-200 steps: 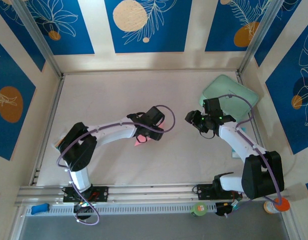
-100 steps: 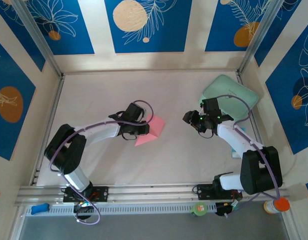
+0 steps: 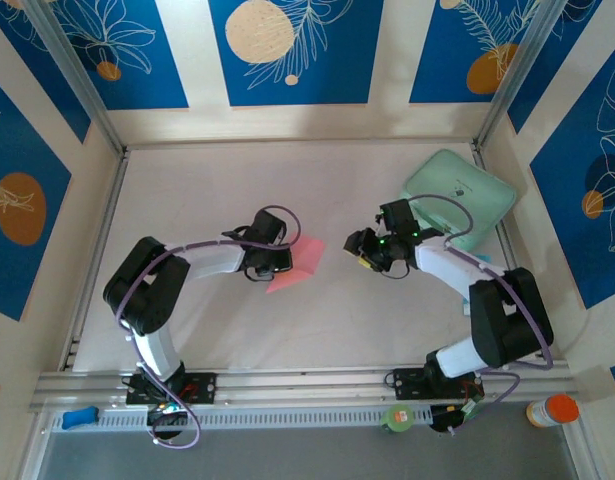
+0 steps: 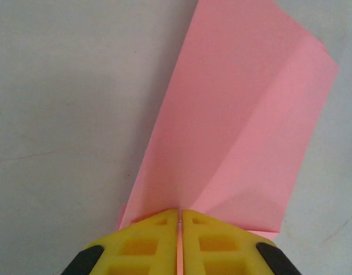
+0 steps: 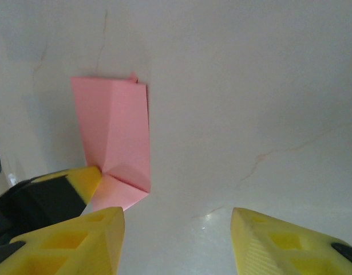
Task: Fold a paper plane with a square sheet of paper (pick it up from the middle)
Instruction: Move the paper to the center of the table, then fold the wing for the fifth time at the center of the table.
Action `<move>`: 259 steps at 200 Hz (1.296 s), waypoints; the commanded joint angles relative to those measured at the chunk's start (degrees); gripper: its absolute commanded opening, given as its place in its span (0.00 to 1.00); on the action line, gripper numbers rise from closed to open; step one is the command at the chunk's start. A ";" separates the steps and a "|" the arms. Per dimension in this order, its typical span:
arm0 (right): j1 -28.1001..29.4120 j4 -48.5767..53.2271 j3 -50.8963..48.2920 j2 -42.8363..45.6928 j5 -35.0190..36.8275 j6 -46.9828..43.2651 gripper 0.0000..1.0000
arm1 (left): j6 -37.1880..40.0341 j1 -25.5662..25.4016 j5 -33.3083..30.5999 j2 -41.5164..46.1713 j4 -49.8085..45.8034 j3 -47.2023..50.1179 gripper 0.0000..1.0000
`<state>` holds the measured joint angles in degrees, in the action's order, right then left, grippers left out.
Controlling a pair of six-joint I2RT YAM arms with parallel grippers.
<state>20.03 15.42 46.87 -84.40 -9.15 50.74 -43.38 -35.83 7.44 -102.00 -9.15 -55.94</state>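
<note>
Left wrist, pink paper (image 4: 238,126) edge pinched in left gripper (image 4: 180,215)

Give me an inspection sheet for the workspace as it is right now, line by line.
Surface: pale table, faint cracks, no spills seen.
Job's things: pink paper, folded and creased, near the table's middle; not yet a plane.
Clutter: mint pad at the far right corner; orange-capped bottle, blue item and green-topped item beyond the near edge.
Grippers: left gripper shut on the paper's edge; right gripper open, empty, beside the paper and apart from it.
Cables: purple cables looped along both arms.
Surroundings: blue leaf-print panels on three sides.
</note>
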 commanded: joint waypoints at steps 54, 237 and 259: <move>10.81 -1.56 8.17 -12.63 -2.93 12.73 0.51 | -7.87 3.34 4.86 -2.06 5.45 6.09 0.11; 12.87 -0.42 16.75 -24.66 -5.53 12.23 0.39 | -12.25 4.88 8.38 -3.03 6.79 8.75 0.13; 12.93 -1.34 16.60 -24.32 -5.44 11.96 0.37 | -12.24 4.84 8.38 -2.95 6.69 8.79 0.13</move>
<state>32.67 15.09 62.67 -108.20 -13.19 63.86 -55.27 -31.35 16.75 -102.35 3.49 -49.12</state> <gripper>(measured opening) 0.377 0.130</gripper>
